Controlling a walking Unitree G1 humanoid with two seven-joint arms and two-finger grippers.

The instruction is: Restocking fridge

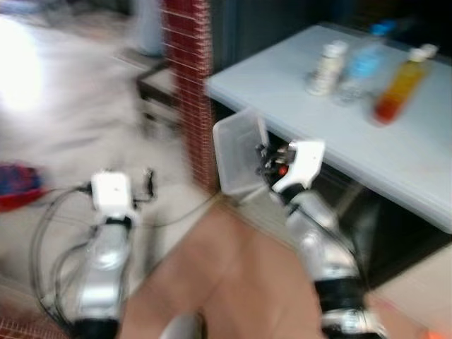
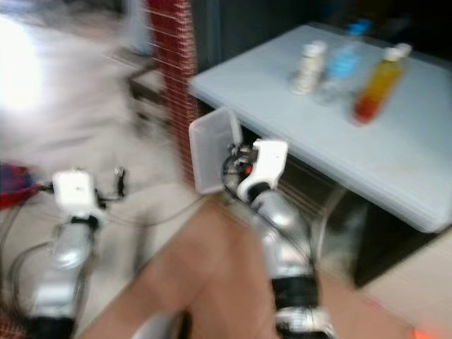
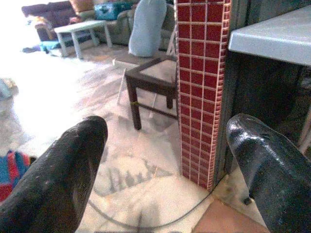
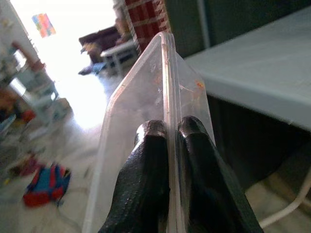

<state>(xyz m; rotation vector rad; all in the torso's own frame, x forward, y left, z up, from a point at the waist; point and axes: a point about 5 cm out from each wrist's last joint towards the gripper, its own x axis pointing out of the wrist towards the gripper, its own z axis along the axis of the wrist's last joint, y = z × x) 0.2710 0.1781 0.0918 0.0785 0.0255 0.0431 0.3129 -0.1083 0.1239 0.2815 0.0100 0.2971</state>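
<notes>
Right gripper (image 4: 167,141) jaws pinched tight on the rim of one clear plastic container (image 1: 236,152), mid-frame beside the tabletop (image 1: 395,152) edge. Likely light, thin, flexy, slick; rim hold suits. Left gripper (image 3: 165,165) jaws wide apart, empty. Upper right: three bottles (image 1: 367,70).

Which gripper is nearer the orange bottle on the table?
Right. The right gripper, clamping a clear container, is just beside the table near the orange bottle; the left gripper hangs farther away.
</notes>
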